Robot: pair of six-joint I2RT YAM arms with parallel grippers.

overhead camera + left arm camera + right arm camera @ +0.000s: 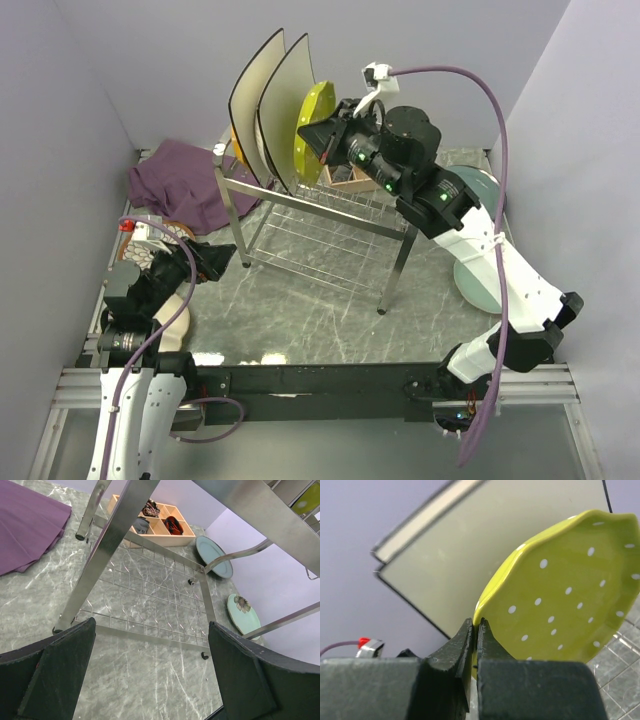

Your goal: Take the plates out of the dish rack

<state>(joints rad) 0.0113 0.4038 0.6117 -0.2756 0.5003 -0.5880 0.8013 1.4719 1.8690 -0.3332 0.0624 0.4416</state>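
Plate [560, 605]: your right jaws clamp its 8 o'clock rim.
Left jaws: wide open, empty.
Dish rack [320, 207]: lift straight up, clear of tines.

Hidden from me
My right pincer [476, 625] covers the near rim of the green plate [560, 595]; the frame cuts its right side. My left arm [135, 300] hides most of a cream plate [183, 305], near left. What lies in the box [155, 536] is too small to tell.
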